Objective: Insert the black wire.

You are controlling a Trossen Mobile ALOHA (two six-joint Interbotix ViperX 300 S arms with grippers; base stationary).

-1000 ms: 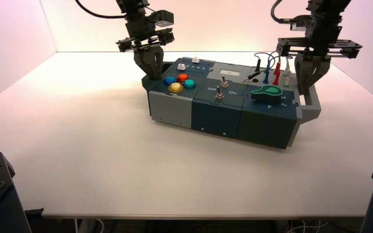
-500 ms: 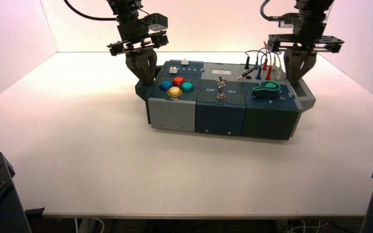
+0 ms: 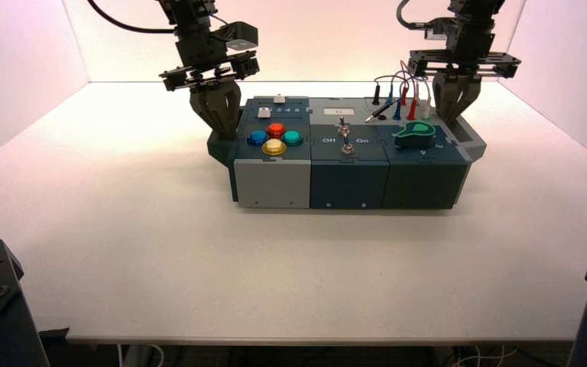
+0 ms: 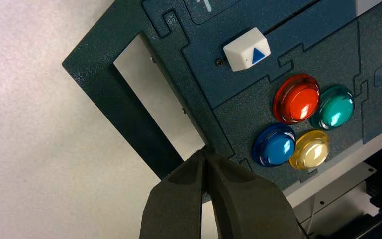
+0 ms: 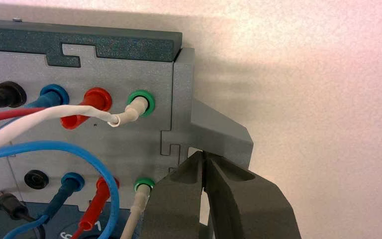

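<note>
The black wire [image 3: 377,112] has one plug [image 5: 2,94] seated in a black socket on the box's far right panel. Its other plug [image 5: 11,206] lies loose on the box top beside an empty black socket [image 5: 36,178]. The box [image 3: 348,164] stands square to the table's front edge. My left gripper [image 3: 217,128] is shut, its tips [image 4: 204,155] in the slot of the box's left handle [image 4: 124,117], against the box edge. My right gripper [image 3: 452,113] is shut too, its tips [image 5: 202,156] at the grey right handle [image 5: 219,134]. Neither holds anything.
Blue [image 5: 59,149], red [image 5: 79,117] and white [image 5: 124,118] leads run between sockets next to the black one. Two toggle switches [image 3: 344,136] and a green knob [image 3: 415,134] stand in front of the sockets. Four coloured buttons [image 3: 275,138] and two white slider caps [image 4: 247,49] occupy the left section.
The box has turned from skewed to square with the table's front edge and slid left. Both shut grippers moved left with its handles, the right one also back.
</note>
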